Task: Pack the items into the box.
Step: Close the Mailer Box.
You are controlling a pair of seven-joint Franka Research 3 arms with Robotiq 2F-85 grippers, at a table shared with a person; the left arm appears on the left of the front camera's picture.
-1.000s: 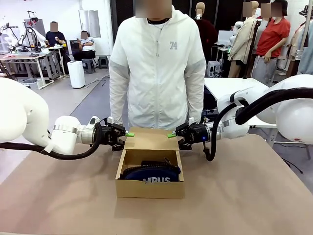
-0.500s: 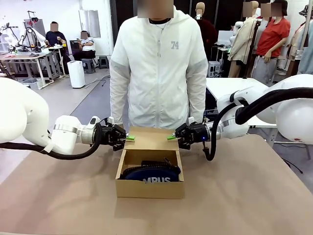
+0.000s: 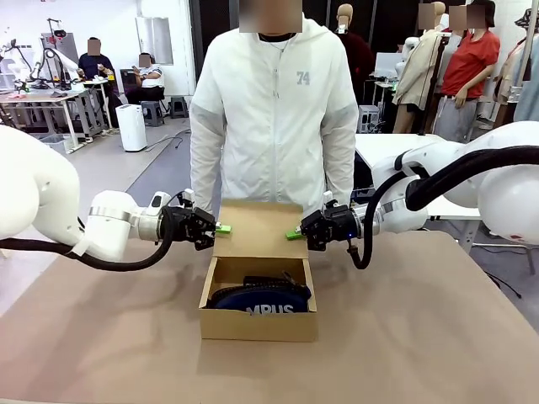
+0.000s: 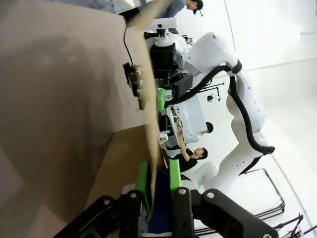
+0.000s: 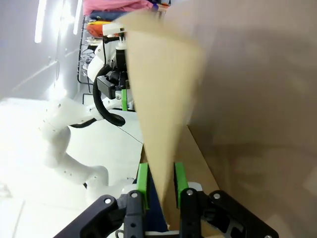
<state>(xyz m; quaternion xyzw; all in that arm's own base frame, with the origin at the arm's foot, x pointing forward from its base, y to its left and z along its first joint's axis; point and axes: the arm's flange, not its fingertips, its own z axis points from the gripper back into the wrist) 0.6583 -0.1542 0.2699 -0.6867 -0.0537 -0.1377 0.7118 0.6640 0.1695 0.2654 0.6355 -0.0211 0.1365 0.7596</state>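
1. Flap lid (image 3: 255, 230): now raised off the surface, tilting upward compared with a second ago.
2. Left pincer (image 3: 221, 228), right pincer (image 3: 292, 234): each has narrowed onto a flap edge.
3. Box (image 3: 258, 323): mid-surface, pouch (image 3: 259, 298) inside; closing appears underway.

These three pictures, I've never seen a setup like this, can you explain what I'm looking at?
Two white robot arms work at a brown table, with a person standing opposite. The wide picture comes from a fixed camera between the arms. The other two come from cameras on each arm's wrist, looking along its green-padded fingers, so they appear tilted. On the table sits an open cardboard box with a navy pouch inside. The left tool and the right tool each pinch one side edge of the box's lid, which stands raised. Each wrist picture shows the cardboard edge clamped between its own fingers.
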